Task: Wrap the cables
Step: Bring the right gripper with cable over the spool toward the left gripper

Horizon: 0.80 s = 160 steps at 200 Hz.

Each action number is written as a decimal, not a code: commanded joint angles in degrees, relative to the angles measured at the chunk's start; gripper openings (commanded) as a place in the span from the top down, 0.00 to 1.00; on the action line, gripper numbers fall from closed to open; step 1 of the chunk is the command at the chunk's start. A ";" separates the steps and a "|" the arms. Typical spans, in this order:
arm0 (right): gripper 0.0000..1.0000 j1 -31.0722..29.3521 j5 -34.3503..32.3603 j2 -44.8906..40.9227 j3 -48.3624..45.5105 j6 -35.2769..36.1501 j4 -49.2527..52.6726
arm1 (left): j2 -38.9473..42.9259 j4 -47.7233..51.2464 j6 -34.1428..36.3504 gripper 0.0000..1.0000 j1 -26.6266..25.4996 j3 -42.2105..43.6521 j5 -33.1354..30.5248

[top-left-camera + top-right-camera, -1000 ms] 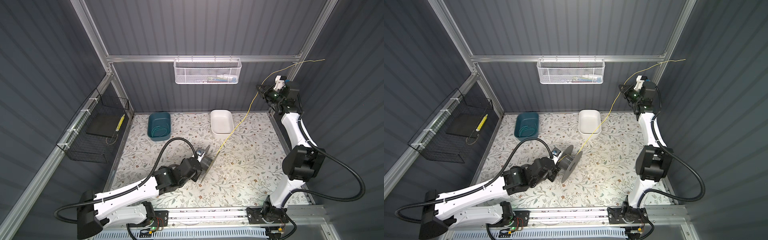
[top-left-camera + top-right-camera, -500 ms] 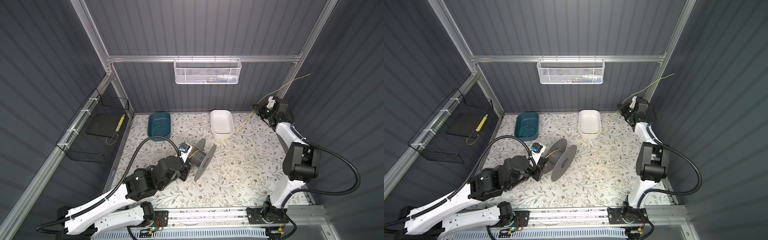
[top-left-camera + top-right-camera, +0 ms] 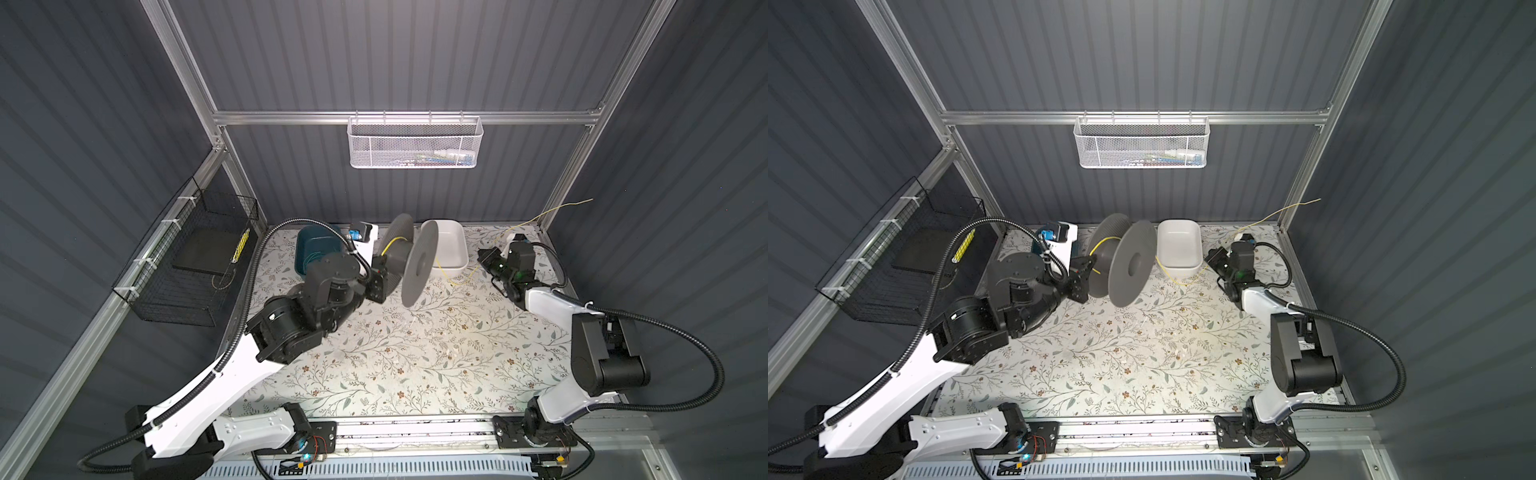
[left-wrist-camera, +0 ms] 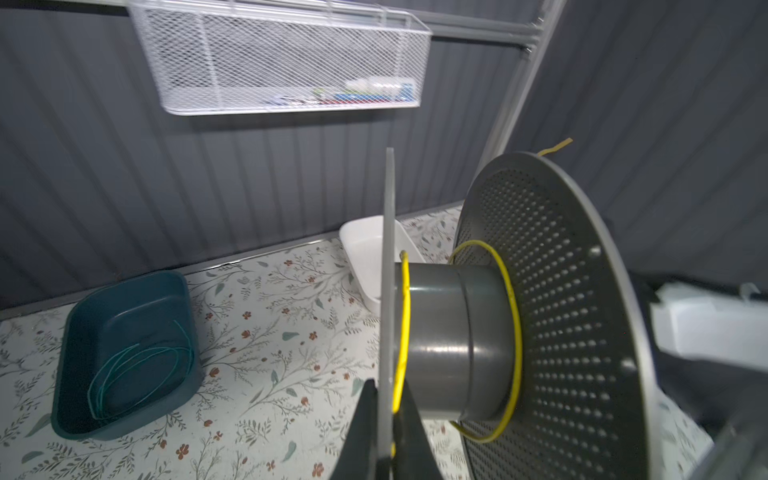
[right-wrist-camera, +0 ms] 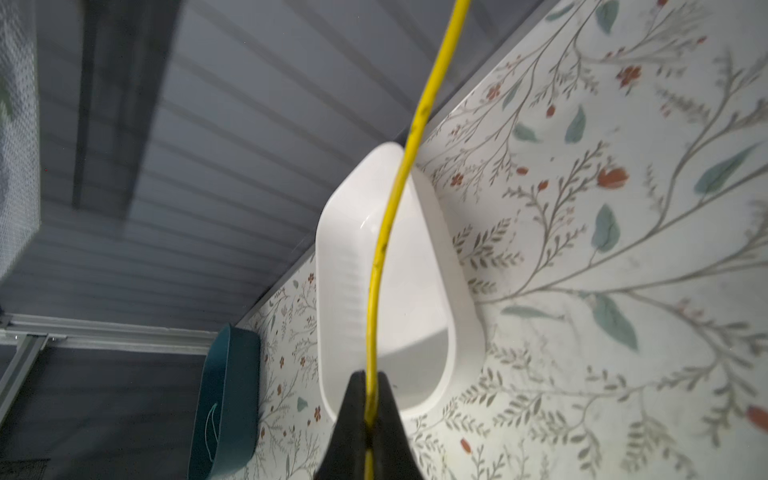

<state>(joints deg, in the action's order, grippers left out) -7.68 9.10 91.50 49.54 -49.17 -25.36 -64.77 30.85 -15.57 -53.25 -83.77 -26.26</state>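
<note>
The cables are one thin yellow wire [image 3: 459,280]. It loops loosely round the hub [image 4: 515,324] of a grey spool [image 3: 409,257], sags to the mat in front of the white tray, and passes through my right gripper [image 3: 482,255]. Its free end [image 3: 573,204] sticks up by the back right post. In the right wrist view the right gripper [image 5: 369,376] is shut on the yellow wire [image 5: 390,216]. My left gripper [image 4: 386,386] is shut on the spool's thin plain flange [image 4: 388,257] and holds the spool [image 3: 1125,266] above the mat on its side.
A white tray [image 3: 455,237] stands at the back, just right of the spool. The left arm partly hides a teal tray [image 4: 83,316] holding a teal wire [image 4: 141,365]. A white mesh basket [image 3: 415,143] hangs on the back wall and a black wire basket [image 3: 187,257] on the left.
The left arm has carried the spool up and back, next to the white tray. The right gripper has come down from high by the back post to a hand's length above the mat, and the wire has slackened.
</note>
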 commanded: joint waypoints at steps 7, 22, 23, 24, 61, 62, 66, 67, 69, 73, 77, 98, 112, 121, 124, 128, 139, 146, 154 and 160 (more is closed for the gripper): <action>1.00 -7.82 -7.70 -4.40 -4.99 1.27 -5.45 | -4.40 -13.22 -4.96 1.00 5.56 -1.47 0.31; 1.00 -12.02 -9.61 -6.57 -7.53 0.43 -6.82 | -7.87 -18.30 -5.34 1.00 5.99 -0.88 -3.40; 1.00 -12.36 -9.66 -6.72 -7.71 0.28 -6.94 | -8.07 -18.60 -5.34 1.00 6.02 -0.88 -3.56; 1.00 -12.67 -9.69 -6.88 -7.88 0.20 -7.09 | -8.43 -18.84 -5.34 1.00 6.13 -0.83 -3.72; 1.00 -23.04 -14.69 -16.05 -10.04 3.34 -4.22 | -19.48 -25.57 -1.62 1.00 6.41 -0.97 -15.08; 1.00 -23.24 -14.80 -16.34 -10.10 3.49 -4.15 | -19.72 -25.66 -1.51 1.00 6.41 -0.97 -15.24; 1.00 -24.11 -15.40 -17.74 -10.15 4.04 -3.46 | -20.65 -25.98 -0.75 1.00 6.41 -0.93 -15.72; 1.00 -24.34 -15.59 -18.01 -10.16 4.15 -3.20 | -20.92 -26.09 -0.54 1.00 6.41 -0.86 -15.78; 1.00 -24.78 -15.91 -18.81 -10.10 4.47 -2.78 | -21.45 -26.28 -0.08 1.00 6.41 -0.76 -15.98; 1.00 -25.56 -16.38 -20.18 -9.93 5.08 -1.98 | -22.24 -26.36 0.21 1.00 6.41 -0.63 -16.45; 1.00 -26.21 -16.77 -21.62 -9.72 5.72 -1.07 | -22.99 -26.22 0.14 1.00 6.41 -0.33 -16.72; 1.00 -29.26 -16.63 -26.51 -6.03 9.67 3.93 | -26.19 -27.21 0.84 1.00 6.43 2.19 -17.94; 1.00 -30.18 -14.25 -26.98 -2.08 11.14 7.10 | -27.77 -26.86 0.89 1.00 6.34 5.33 -17.85; 1.00 -30.13 -12.09 -26.66 0.39 11.56 8.29 | -28.51 -26.06 0.27 1.00 6.27 6.30 -17.00; 1.00 -30.17 -11.52 -26.50 1.22 11.74 8.49 | -28.75 -25.88 0.17 1.00 6.30 6.62 -16.79; 1.00 -30.20 -10.95 -26.26 2.33 11.97 8.72 | -28.95 -25.64 0.19 1.00 6.12 7.08 -16.53; 1.00 -30.08 -9.59 -25.08 5.54 13.91 9.48 | -29.44 -24.80 0.28 1.00 5.69 8.51 -15.56; 1.00 -30.04 -9.59 -24.05 8.14 15.09 10.73 | -29.53 -24.12 0.26 1.00 5.13 9.60 -15.42; 1.00 -29.57 -8.65 -22.67 10.68 15.88 11.64 | -29.49 -23.63 0.62 1.00 4.18 10.89 -15.40; 1.00 -29.05 -7.30 -21.50 12.47 15.89 11.88 | -29.29 -23.02 0.65 1.00 3.35 11.83 -15.40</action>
<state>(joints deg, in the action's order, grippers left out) -37.43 -2.76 67.13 55.51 -37.39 -16.82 -95.07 9.17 -15.66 -47.59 -74.22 -40.49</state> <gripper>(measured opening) 0.046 0.086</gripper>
